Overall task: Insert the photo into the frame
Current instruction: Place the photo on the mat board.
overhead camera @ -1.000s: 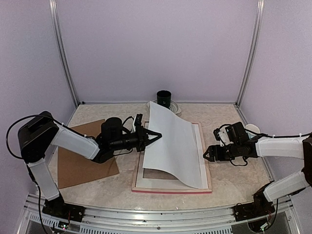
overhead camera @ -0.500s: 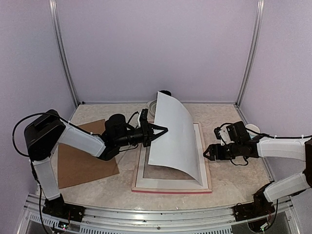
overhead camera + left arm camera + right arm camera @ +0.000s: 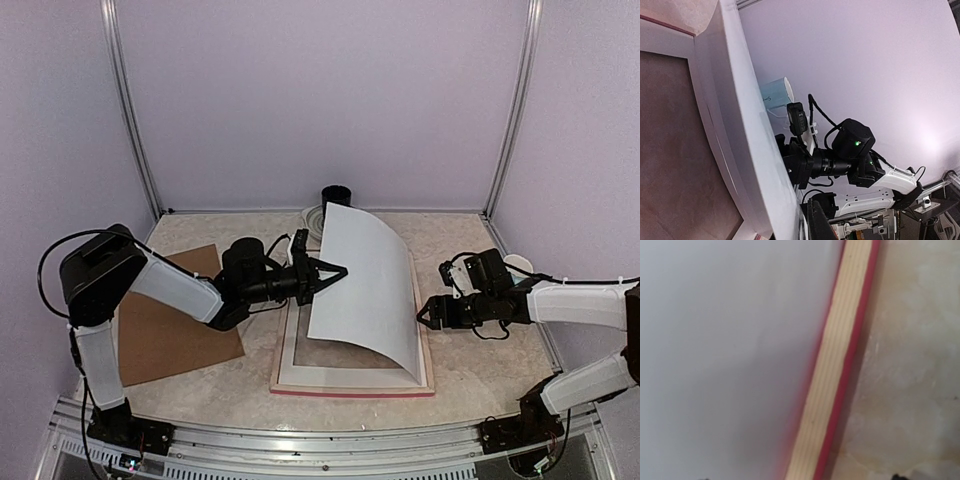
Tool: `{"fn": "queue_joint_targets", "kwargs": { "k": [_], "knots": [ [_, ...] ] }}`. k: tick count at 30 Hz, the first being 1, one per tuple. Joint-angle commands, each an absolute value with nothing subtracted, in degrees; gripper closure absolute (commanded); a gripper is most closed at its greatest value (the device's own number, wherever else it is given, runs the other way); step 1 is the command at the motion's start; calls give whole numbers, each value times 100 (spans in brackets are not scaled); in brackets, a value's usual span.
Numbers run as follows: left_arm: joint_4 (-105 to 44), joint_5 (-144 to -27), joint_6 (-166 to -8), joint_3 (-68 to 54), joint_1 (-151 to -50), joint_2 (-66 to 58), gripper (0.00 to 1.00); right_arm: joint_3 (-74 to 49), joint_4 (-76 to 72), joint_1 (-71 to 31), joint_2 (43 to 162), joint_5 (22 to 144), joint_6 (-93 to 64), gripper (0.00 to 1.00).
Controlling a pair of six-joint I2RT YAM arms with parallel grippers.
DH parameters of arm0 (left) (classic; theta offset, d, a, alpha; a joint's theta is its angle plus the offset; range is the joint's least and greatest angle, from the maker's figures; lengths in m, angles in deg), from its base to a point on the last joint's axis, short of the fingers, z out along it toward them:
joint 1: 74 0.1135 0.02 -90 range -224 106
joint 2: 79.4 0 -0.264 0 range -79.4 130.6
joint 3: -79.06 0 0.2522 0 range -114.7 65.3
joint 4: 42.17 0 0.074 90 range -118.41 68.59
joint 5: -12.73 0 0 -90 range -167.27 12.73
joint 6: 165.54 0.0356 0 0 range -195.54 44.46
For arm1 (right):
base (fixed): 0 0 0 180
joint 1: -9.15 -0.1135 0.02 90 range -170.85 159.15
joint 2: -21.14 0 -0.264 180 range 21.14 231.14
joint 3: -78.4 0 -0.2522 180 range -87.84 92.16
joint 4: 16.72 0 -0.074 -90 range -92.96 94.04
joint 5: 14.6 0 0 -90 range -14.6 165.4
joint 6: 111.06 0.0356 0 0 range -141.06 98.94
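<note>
Table (image 3: 480, 370): pale, marbled; both arm bases sit at its 6 o'clock edge.
Frame (image 3: 350, 387): lies flat at the table's middle with its pale wood back up. A thin pink edge shows along its 6 o'clock side.
Mat board (image 3: 667, 44): white with a rectangular cut-out, lying inside the frame.
Backing board (image 3: 165, 330): plain brown and flat on the table, at 9 o'clock of the frame and apart from it.
Right gripper (image 3: 424, 314): at 3 o'clock, just beside the frame's right rail. Its jaws stand wide with nothing between them, and its wrist view looks straight down on that rail.
Left gripper (image 3: 328, 272): reaches in from 9 o'clock, over the frame's left side. Its jaws are narrow and pinch the left edge of the photo.
Photo (image 3: 365, 290): white back showing, bowed into an arch over the frame. Its left edge is lifted in the left jaws; its right edge comes down along the frame's 3 o'clock rail. It does not yet lie flat in the frame.
Black cup (image 3: 336, 194): upright at 12 o'clock by the back wall, partly hidden behind the photo's top corner.
</note>
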State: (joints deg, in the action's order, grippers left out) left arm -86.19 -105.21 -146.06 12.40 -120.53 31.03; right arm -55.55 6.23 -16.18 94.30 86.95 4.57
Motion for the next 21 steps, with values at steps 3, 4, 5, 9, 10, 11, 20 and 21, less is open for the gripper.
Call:
{"fn": "queue_joint_targets", "kwargs": {
  "k": [3,4,5,9,10,11,20,21],
  "knots": [
    [-8371,-10243,-14414,1627,-11991,2908,89,-5577,672,-1547,9369,8684,478,22],
    [-8329,-10207,-14383,1668,-11981,2873,89,-5570,671,-1546,9377,8689,478,22],
    [-8288,-10177,-14356,1700,-11972,2822,89,-5557,676,-1542,9386,8702,478,22],
    [-8038,-10092,-14264,1756,-11953,2719,85,-5524,663,-1538,9408,8723,476,22],
    [-7994,-10064,-14242,1784,-11953,2700,85,-5516,662,-1538,9416,8729,478,22],
    [-7969,-10035,-14228,1803,-11948,2683,85,-5515,662,-1538,9417,8732,478,22],
    [-7792,-9978,-14090,1982,-11936,2630,74,-5490,752,-1520,9383,8684,465,22],
    [-7782,-9975,-14065,2002,-11929,2618,72,-5484,755,-1520,9382,8690,469,22]
  ]
}}
